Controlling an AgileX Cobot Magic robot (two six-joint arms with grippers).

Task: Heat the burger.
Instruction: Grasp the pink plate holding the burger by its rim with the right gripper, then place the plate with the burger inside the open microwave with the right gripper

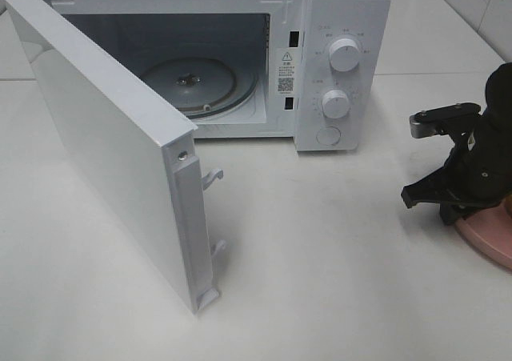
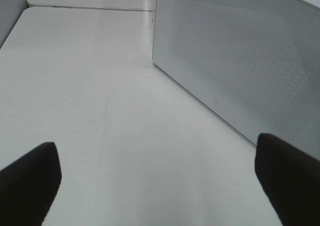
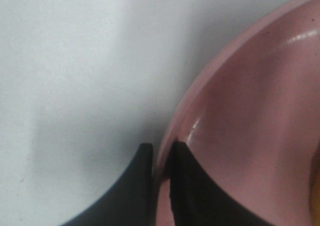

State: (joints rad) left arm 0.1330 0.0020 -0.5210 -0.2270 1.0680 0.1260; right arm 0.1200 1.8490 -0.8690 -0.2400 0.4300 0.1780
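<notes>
Burger (image 3: 318, 186) barely in view: only a yellowish sliver at the frame edge of the right wrist view, inside the pink plate (image 3: 250, 116); can't confirm more than that. In the high view too, just a sliver of it shows, at the right frame edge. Right pincer (image 3: 161, 171) is pinching the plate's rim, one finger (image 3: 142, 191) outside on the surface side and the other on the inner wall, rim squeezed between them. Plate sits on the white surface (image 1: 320, 257) at about 4 o'clock in the high view, partly cut off by the frame edge. Microwave (image 1: 344, 25) is at 12 o'clock, well apart from the plate, with its door (image 1: 104, 137) swung wide open toward 8 o'clock. Glass turntable (image 1: 200, 85) is visible in the cavity. Control panel has two white knobs (image 1: 344, 55) stacked, round button (image 1: 328, 135) below them. Left pincer (image 2: 160, 186) is spread wide, gripping nothing, hovering over bare surface beside the door's perforated panel (image 2: 240, 60); not seen in the high view.
</notes>
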